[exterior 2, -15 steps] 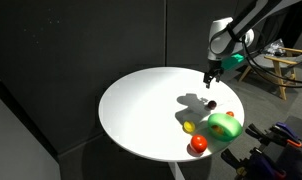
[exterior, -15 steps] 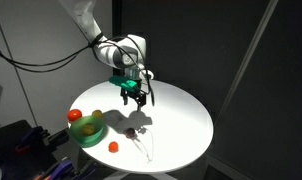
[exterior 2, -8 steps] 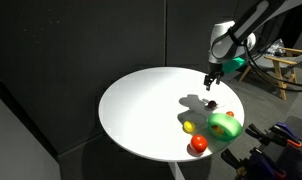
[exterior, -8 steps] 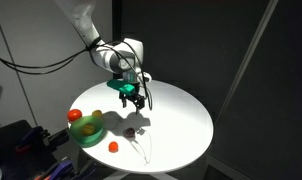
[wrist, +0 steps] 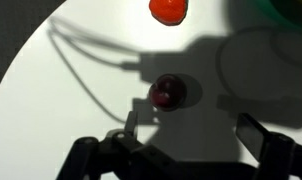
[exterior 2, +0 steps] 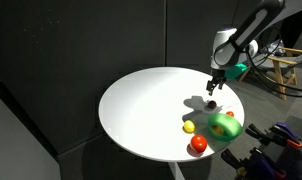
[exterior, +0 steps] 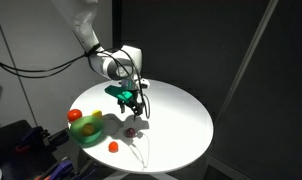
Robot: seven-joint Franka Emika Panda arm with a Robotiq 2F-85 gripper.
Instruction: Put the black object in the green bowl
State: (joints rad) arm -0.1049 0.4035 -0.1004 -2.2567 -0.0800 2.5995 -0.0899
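Observation:
The black object point(wrist: 166, 93) is a small dark roundish lump on the white round table point(exterior: 181, 120). It also shows in both exterior views point(exterior: 132, 129) point(exterior 2: 211, 102). My gripper point(wrist: 191, 130) is open and empty. It hangs just above the black object in both exterior views point(exterior: 130, 101) point(exterior 2: 213, 88). In the wrist view the lump lies just ahead of the left finger. The green bowl point(exterior: 88, 133) point(exterior 2: 226, 126) stands near the table's edge, and its rim shows at the top right of the wrist view point(wrist: 291, 8).
A small red-orange ball point(wrist: 168, 9) point(exterior: 113, 146) lies beyond the black object. A red tomato-like ball point(exterior: 75, 116) point(exterior 2: 198, 144) and a yellow ball point(exterior 2: 189, 127) sit by the bowl. The thin shadow of my cable point(exterior: 143, 146) lies on the table.
My gripper has come down and moved a little toward the bowl, closer to the black object. The objects on the table have not moved.

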